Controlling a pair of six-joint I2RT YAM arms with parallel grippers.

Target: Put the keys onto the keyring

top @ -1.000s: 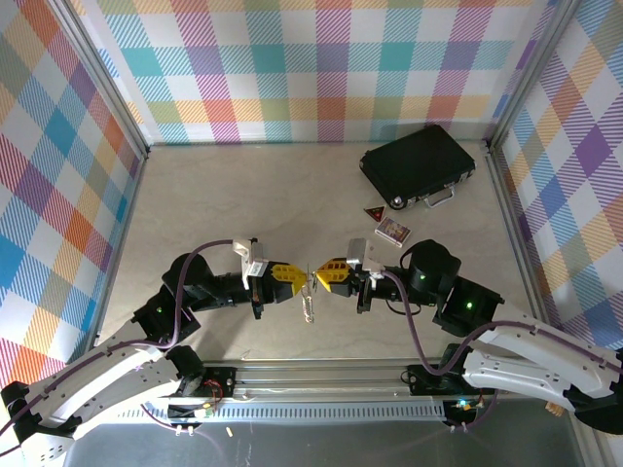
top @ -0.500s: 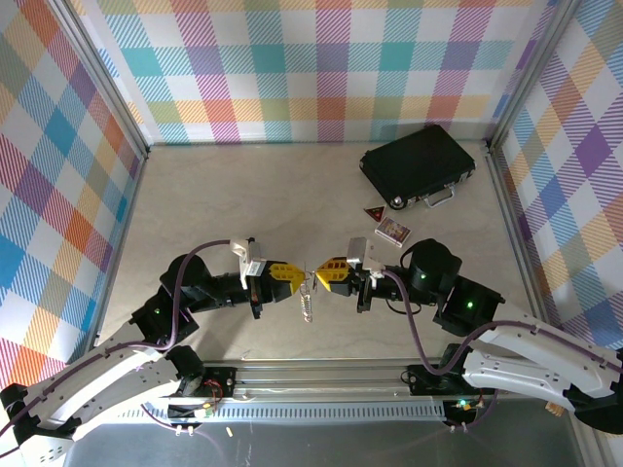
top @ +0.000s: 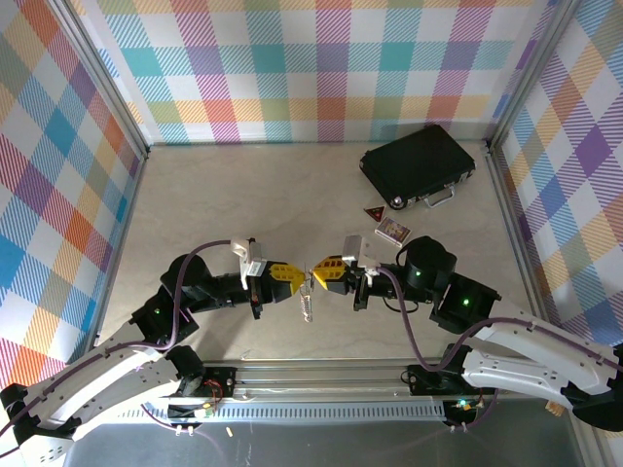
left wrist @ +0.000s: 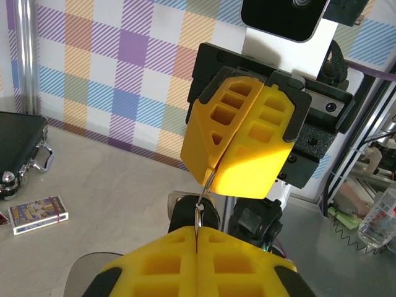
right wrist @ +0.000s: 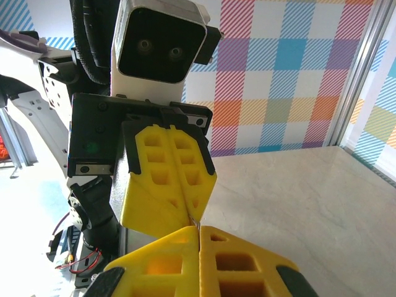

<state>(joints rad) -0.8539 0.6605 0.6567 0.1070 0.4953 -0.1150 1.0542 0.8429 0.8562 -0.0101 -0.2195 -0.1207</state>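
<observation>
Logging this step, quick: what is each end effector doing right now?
Left end effector: closed, pinching the keyring.
Right end effector: closed on a thin metal piece joined to that ring; key or ring wire, cannot tell.

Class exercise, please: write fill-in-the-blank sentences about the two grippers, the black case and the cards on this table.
1. The left gripper and the right gripper both have their jaws ____.
2. A thin metal ring is pinched between their ____-coloured fingertips.
3. The black case lies at the far ____ of the table.
4. The pack of cards lies nearer the ____ gripper.
Missing words: shut; yellow; right; right.
</observation>
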